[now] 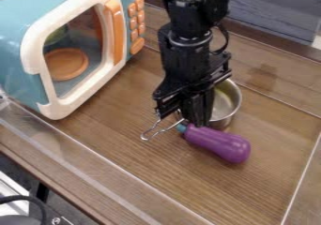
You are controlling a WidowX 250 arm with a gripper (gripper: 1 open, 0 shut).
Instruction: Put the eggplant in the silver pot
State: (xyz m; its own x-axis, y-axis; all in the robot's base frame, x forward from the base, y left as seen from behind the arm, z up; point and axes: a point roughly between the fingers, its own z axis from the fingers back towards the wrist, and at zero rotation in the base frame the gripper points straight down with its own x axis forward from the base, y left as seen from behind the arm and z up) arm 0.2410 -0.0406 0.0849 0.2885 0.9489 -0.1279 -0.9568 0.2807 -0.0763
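Note:
The purple eggplant (219, 143) lies on its side on the wooden table, just in front of the silver pot (223, 103). The pot's thin wire handle (158, 130) sticks out toward the front left. My black gripper (191, 115) hangs straight down over the pot's near rim, right above the eggplant's stem end. Its fingers are pressed together and shut, with nothing between them. The arm hides part of the pot's left side.
A teal-and-white toy microwave (69, 51) with an orange keypad stands at the back left. A raised clear rim (75, 163) borders the table along the front and left. Bare wood lies in front of the eggplant.

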